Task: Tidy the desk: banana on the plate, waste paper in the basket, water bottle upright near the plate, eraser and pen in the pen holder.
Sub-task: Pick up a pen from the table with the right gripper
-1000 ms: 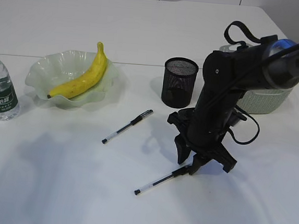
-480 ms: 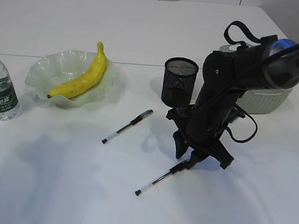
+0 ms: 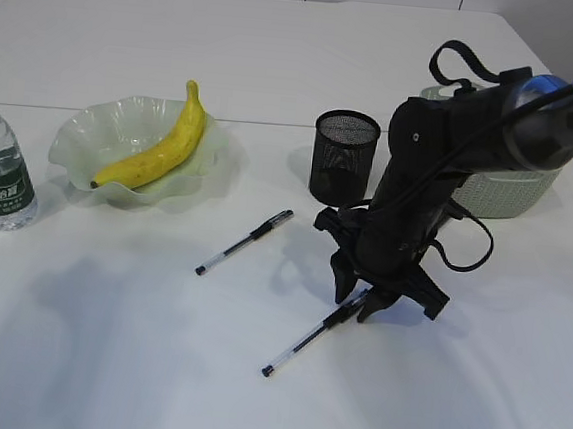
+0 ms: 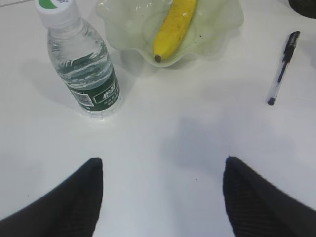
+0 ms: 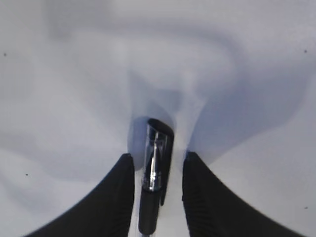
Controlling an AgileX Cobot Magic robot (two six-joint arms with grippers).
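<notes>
The right end effector (image 3: 359, 303) straddles the capped end of a pen (image 3: 308, 337) whose tip rests low by the counter (image 3: 103, 359). I'd lift it clear, swing it upright, then lower it into the pen holder (image 3: 344, 157) just behind.

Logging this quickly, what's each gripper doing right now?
Left gripper: open, holding nothing.
Right gripper: part open, straddling pen.

The right claw (image 5: 157, 192) rises from the near edge, its two dark fingers (image 5: 118, 197) standing close on the left and right of a pen (image 5: 154, 173). The pen's black cap points to the far side, over the white desk (image 5: 74, 74), where soft shadows lie.
</notes>
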